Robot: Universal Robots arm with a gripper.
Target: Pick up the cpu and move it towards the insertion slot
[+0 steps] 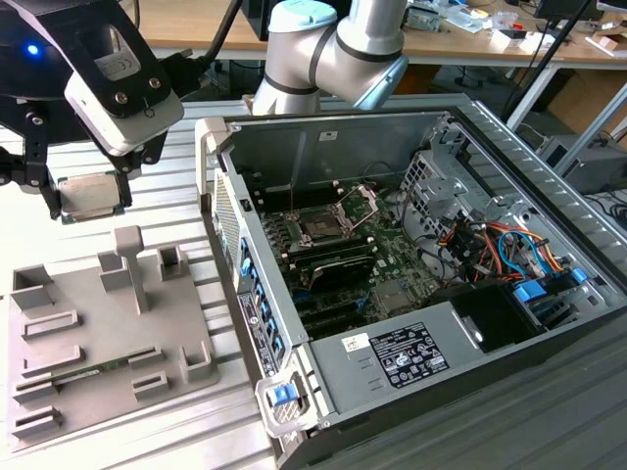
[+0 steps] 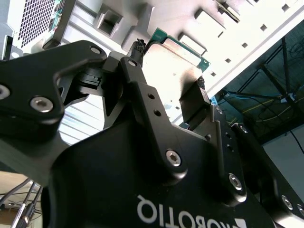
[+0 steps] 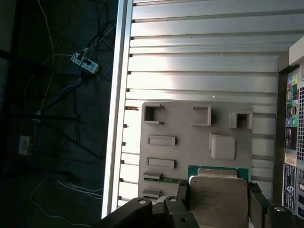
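Clamped the cpu (image 3: 218,197) in the gripper (image 1: 86,201) above the grey tray (image 1: 88,362); seemingly had yet to reach the insertion slot (image 1: 321,227), well apart.

You have the cpu (image 1: 90,199) in the hand (image 1: 90,194) above the tray (image 1: 93,328) at the exterior view's left; the insertion slot (image 1: 326,225) sits inside the case (image 1: 323,147) beside the tray.

A robotics lab: a robot arm (image 1: 333,49), an opened computer case (image 1: 294,147) on a ribbed aluminium desk (image 1: 181,191), cluttered workbenches (image 1: 460,47), a power strip (image 3: 84,63) on the floor (image 3: 47,142).
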